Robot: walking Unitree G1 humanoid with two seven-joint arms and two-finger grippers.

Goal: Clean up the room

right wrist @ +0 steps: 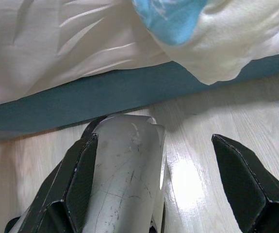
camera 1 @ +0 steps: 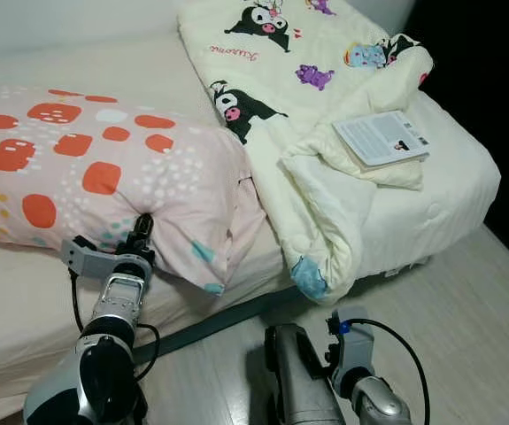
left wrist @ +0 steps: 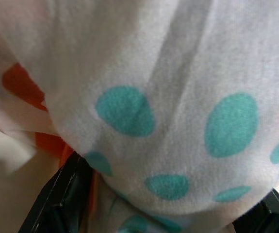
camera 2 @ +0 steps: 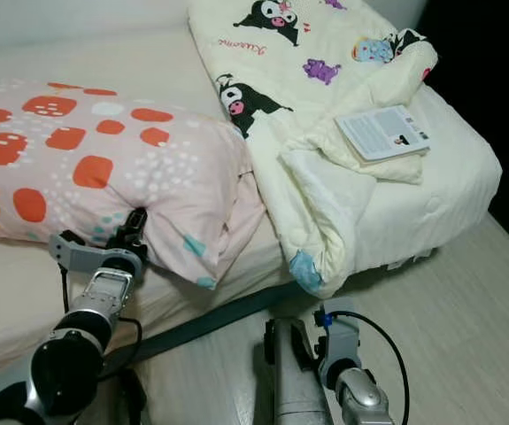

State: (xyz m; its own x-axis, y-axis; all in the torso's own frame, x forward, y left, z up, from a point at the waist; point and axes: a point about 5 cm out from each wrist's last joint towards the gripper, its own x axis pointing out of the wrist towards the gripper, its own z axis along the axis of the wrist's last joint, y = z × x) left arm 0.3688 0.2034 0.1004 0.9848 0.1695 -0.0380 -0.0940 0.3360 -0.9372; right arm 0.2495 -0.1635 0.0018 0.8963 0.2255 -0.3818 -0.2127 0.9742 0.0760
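Left eye view — left gripper (camera 1: pixel 141 228) clenched on the pillow (camera 1: pixel 104 168); right gripper (right wrist: pixel 154 184) released above the floor (right wrist: pixel 202 145).

Pale wood-look floor (camera 1: pixel 466 310) with a glossy sheen, low bed (camera 1: pixel 24 292) with cream sheet, dark teal base strip (right wrist: pixel 105 94) along the bed's front edge, white mattress corner (camera 1: pixel 453 190) at right, white wall (camera 1: pixel 59 22) behind, dark shadowed area (camera 1: pixel 493 88) beyond the bed's right edge

Bedroom in a home: low bed (camera 1: pixel 24 301) with cream sheet, spotted pink pillow (camera 1: pixel 104 173), cartoon-print quilt (camera 1: pixel 281 97) (folded over at the corner, a booklet (camera 1: pixel 381 137) lying on top), all standing on pale wood-look floor (camera 1: pixel 466 328).
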